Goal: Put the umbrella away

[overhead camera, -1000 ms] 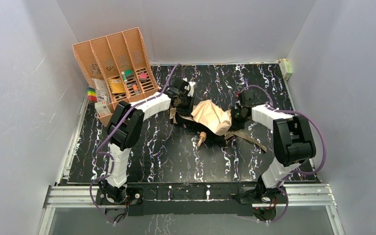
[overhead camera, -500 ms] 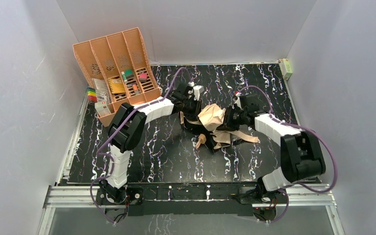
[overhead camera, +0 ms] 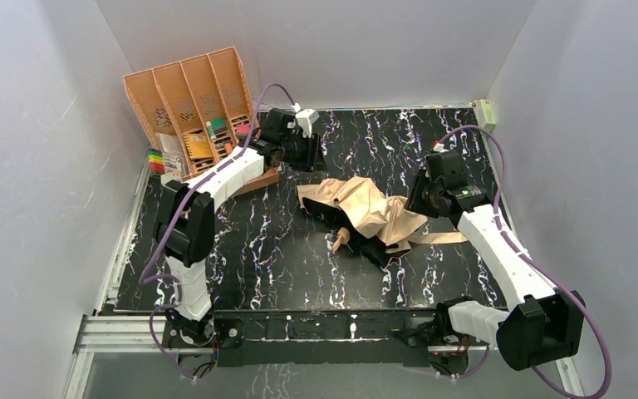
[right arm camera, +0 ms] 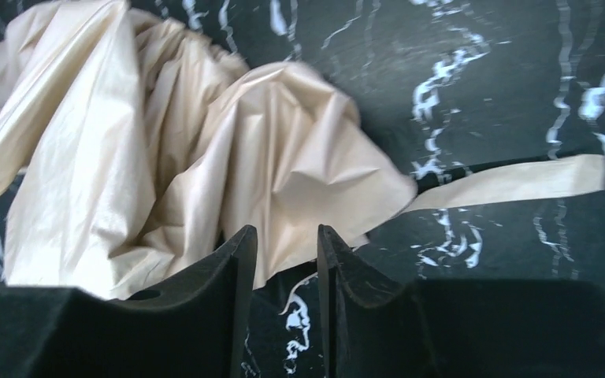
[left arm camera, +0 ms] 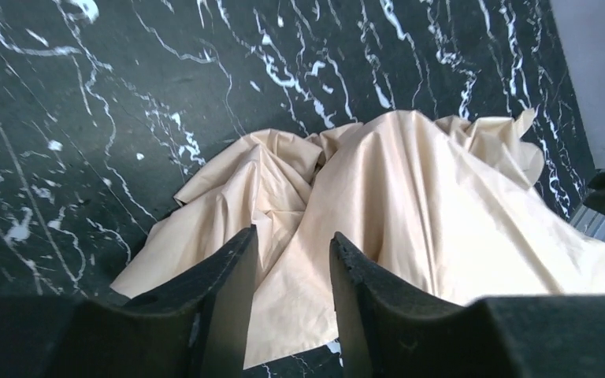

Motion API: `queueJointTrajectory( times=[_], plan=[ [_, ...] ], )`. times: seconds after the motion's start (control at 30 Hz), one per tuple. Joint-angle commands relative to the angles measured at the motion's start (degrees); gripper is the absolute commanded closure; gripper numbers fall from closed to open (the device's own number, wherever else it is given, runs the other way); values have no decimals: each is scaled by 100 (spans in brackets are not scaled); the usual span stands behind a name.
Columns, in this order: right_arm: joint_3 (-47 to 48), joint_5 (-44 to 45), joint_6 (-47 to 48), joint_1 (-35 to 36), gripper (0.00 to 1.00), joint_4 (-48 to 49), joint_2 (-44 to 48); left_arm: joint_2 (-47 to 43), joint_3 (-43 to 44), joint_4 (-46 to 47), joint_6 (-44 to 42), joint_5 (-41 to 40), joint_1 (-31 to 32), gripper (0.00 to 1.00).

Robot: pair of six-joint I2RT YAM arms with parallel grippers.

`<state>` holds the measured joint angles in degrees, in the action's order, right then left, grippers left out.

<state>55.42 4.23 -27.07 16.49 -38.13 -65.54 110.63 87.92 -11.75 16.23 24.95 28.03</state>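
The pale peach-beige umbrella [overhead camera: 367, 209] lies crumpled and partly folded at the middle of the black marbled table, with its tan handle [overhead camera: 342, 238] pointing toward me and its strap [overhead camera: 446, 238] trailing right. My left gripper [overhead camera: 310, 153] hovers open and empty behind and left of it. Its fabric fills the left wrist view [left arm camera: 394, 189] beyond the open left gripper [left arm camera: 293, 246]. My right gripper [overhead camera: 418, 197] is open and empty at the umbrella's right edge. The right wrist view shows the fabric [right arm camera: 205, 157] and strap [right arm camera: 512, 179] past the open right gripper [right arm camera: 287, 236].
An orange-peach slotted organizer [overhead camera: 184, 93] with stationery leans at the back left, close behind the left arm. Coloured markers [overhead camera: 156, 160] lie beside it. A small box [overhead camera: 487, 115] sits in the back right corner. Grey walls enclose the table.
Both grippers have let go of the fabric and pulled away, the left to the back left, the right to the right. The bunched umbrella has spread out flatter on the table.
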Motion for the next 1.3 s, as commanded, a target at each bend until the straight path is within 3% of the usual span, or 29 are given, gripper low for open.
queueJointTrajectory(
  times=[0.0, 0.07, 0.13, 0.3, 0.5, 0.87, 1.1, 1.27],
  plan=[
    [333, 1205, 69, -167, 57, -294, -135, -376, 371, -228, -161, -257, -71, 61],
    [314, 1359, 43, -325, 57, -120, -351, -126, 711, -442, -191, -542, -95, 65],
    [267, 1325, 35, -568, 61, 89, -607, 259, 1128, -763, -287, -818, -104, 75],
    [16, 1193, -39, -1218, 82, 645, -1151, 1115, 1880, -1371, -445, -1536, -105, 100],
    [-437, 753, -40, -1501, 100, 970, -1538, 1621, 2043, -1631, -577, -2035, -112, 100],
    [-929, -737, 188, -1517, 100, 1336, -2103, 1822, 1527, -1816, -493, -1624, -14, 100],
    [-1428, -1713, 26, -1351, 100, 1566, -1720, 1410, 295, -1298, -193, -1362, 430, 100],
    [-1740, -2024, -425, -812, 100, 1910, -1510, 996, -501, -499, 219, -765, 622, 100]
  ],
)
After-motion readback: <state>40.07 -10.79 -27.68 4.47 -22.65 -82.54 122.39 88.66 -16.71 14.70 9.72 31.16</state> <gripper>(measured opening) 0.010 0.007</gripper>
